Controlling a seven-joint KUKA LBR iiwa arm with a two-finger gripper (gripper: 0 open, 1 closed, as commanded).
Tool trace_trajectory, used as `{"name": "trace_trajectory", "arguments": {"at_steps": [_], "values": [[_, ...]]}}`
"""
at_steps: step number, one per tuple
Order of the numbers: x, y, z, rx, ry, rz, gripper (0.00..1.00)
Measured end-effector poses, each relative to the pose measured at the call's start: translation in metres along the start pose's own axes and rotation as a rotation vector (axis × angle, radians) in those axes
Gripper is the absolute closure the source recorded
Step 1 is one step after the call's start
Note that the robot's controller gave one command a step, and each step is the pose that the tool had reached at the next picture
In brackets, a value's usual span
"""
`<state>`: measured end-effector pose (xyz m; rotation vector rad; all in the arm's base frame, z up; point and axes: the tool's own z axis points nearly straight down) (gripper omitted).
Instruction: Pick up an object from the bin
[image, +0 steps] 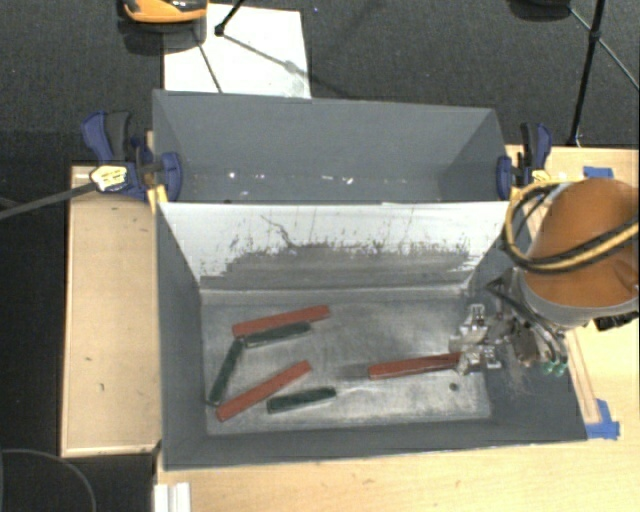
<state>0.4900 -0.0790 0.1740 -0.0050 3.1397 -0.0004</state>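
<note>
1. The jaws sit at about four o'clock in the grey bin (330, 250), right at the near end of a red stick (410, 368). We cannot tell whether they are clenched or released.
2. Our worry is that any hold would be at the stick's very tip. If so, the long free length could swing down, twist or slip out on lifting, or catch the sloped wall at three o'clock.
3. The stick is slim, straight and dull red. It lies flat on the floor, pointing toward nine o'clock, well apart from the other red and dark green sticks (262, 390) at eight o'clock.
</note>
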Motion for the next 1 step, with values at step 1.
{"name": "trace_trajectory", "arguments": {"at_steps": [1], "values": [[-0.0045,-0.0010,-0.0372,0.000,0.002,-0.007,1.00]]}}
